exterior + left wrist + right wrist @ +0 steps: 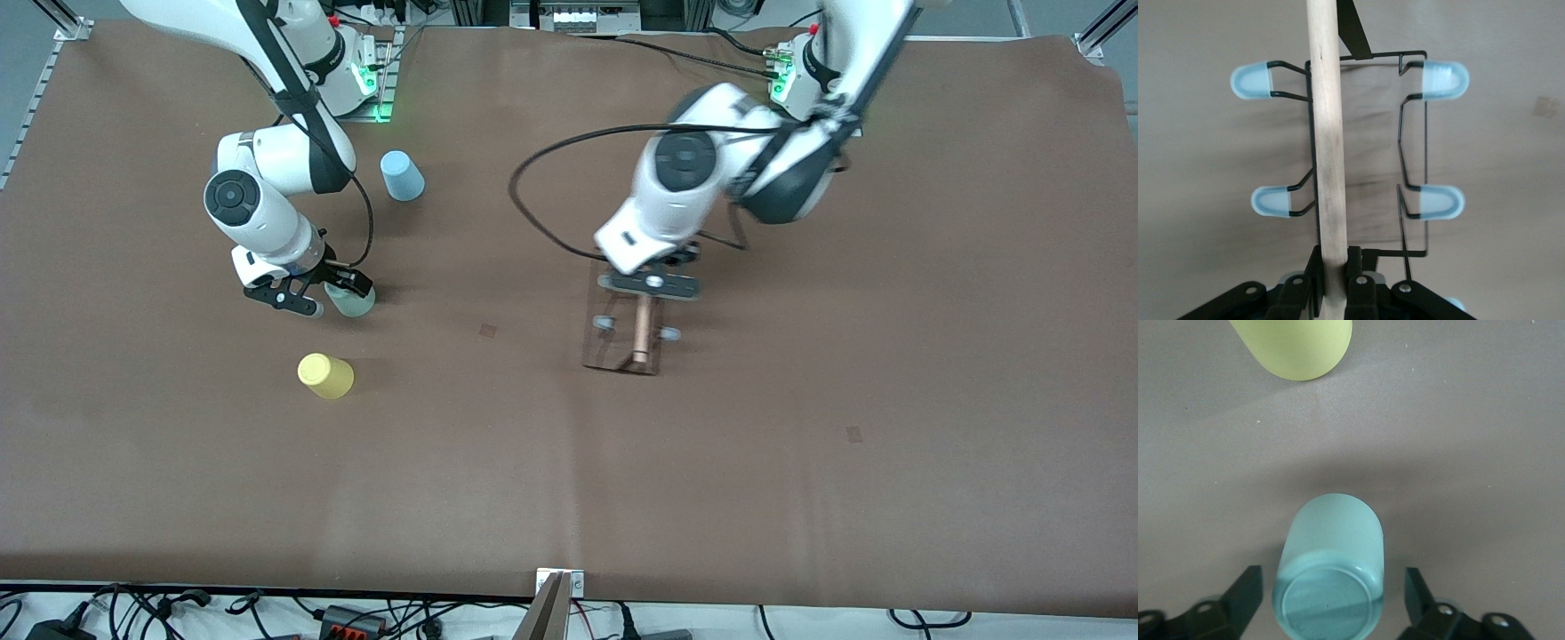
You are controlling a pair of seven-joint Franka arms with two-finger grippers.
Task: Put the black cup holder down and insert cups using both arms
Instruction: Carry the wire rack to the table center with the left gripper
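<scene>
The black cup holder (636,342), a wire rack with a wooden rod (1326,133) and pale blue caps (1441,79), is at the middle of the table. My left gripper (647,284) is shut on the rod's end (1336,257). Whether the rack rests on the table I cannot tell. The mint green cup (1331,573) stands narrow end up toward the right arm's end (354,304). My right gripper (320,292) is down around it, open (1333,587), with a gap between each finger (1248,587) and the cup wall.
A yellow cup (325,375) stands nearer the front camera than the mint one and shows in the right wrist view (1298,347). A light blue cup (402,175) stands farther back, near the right arm's base. A black cable (533,169) loops over the table beside the left arm.
</scene>
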